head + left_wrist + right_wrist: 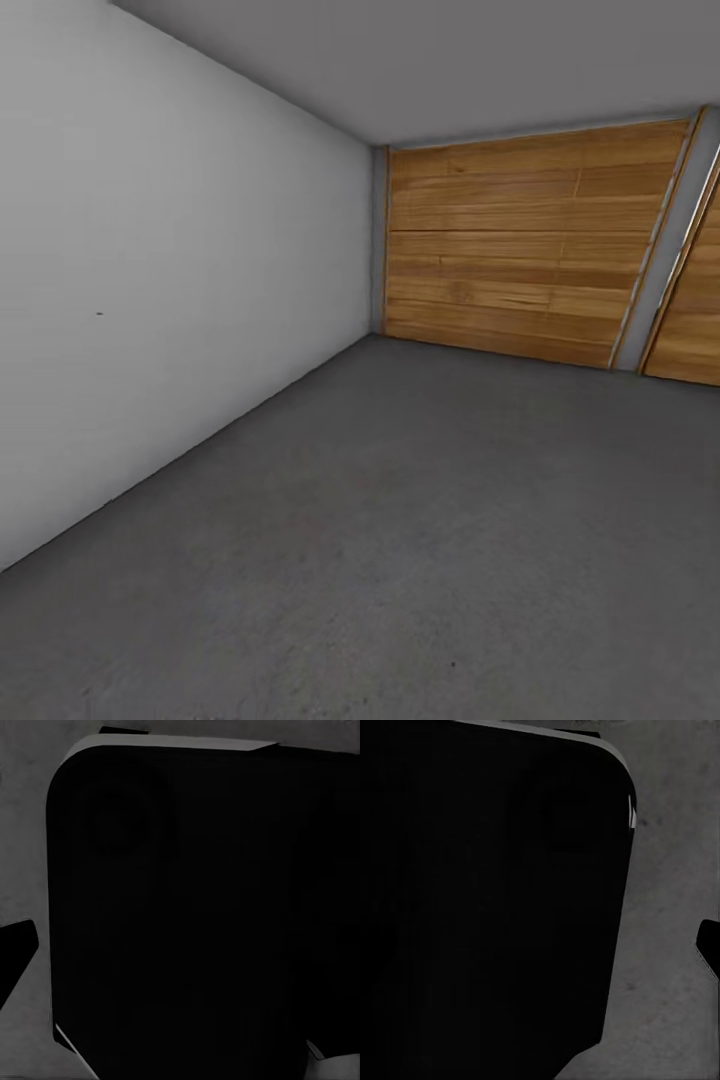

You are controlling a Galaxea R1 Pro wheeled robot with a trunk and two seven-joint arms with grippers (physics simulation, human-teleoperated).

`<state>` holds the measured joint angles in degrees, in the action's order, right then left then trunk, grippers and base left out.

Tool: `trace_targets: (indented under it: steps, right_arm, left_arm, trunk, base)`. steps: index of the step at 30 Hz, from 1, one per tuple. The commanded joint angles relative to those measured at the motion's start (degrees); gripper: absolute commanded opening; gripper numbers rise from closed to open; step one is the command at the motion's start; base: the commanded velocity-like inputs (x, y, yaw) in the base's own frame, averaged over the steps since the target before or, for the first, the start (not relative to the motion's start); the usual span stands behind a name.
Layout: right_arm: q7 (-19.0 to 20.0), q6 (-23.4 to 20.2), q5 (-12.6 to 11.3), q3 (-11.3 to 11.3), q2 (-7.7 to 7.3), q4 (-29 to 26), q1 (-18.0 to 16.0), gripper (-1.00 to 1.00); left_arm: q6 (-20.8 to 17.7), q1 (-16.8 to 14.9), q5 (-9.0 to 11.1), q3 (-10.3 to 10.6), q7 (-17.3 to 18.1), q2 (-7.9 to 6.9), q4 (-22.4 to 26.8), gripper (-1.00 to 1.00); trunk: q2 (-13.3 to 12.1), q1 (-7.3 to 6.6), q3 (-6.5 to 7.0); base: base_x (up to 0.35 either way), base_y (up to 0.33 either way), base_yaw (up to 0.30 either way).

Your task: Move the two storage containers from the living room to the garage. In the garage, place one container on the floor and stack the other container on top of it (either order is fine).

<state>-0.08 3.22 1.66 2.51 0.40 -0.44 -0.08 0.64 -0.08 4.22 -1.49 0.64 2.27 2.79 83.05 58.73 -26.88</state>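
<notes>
Right, on the head view I am looking into the garage: dark grey concrete floor (420, 540) spreads across the lower half, speckled and rough. A plain pale wall (170, 290) runs along the left and meets the far end at a corner. Across the far end stands a wooden panel door (520, 240), its planks lying crosswise, and past a pale grey strip at the right edge I see part of a second door (695, 320). The grey ceiling (450, 60) closes the top. The whole picture sits tilted, so the doors lean.

On the left wrist view, a big black rounded body (187, 915) sits close to the lens, with a thin light edge along one side. Beside it I see a strip of grey concrete, and a small dark tip (15, 952) pokes in at the border. I cannot tell whether the left gripper is open or closed.

On the right wrist view I see much the same: a black rounded mass (487, 900) close up, rough grey concrete (667, 945) beside it, and a small dark piece (709, 941) at the edge. I cannot tell the right gripper's state either.
</notes>
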Motion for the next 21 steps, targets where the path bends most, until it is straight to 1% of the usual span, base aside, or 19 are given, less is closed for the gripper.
trace_targets:
  steps: [1, 21]
  right_arm:
    - [0.0, 0.1, 0.2, 0.2, 0.0, 0.0, 0.0, 1.0]
    - [0.0, 0.1, 0.1, 0.2, -0.05, 0.4, 0.0, 1.0]
  left_arm:
    - [0.1, 0.0, 0.4, -0.1, 0.1, 0.01, 0.0, 1.0]
    - [0.1, 0.0, 0.5, -0.1, 0.0, -0.04, 0.0, 1.0]
  trunk:
    - [0.0, 0.0, -0.05]
    - [0.0, 0.0, -0.05]
  base:
    - [0.0, 0.0, 0.288]
    - [0.0, 0.0, 0.288]
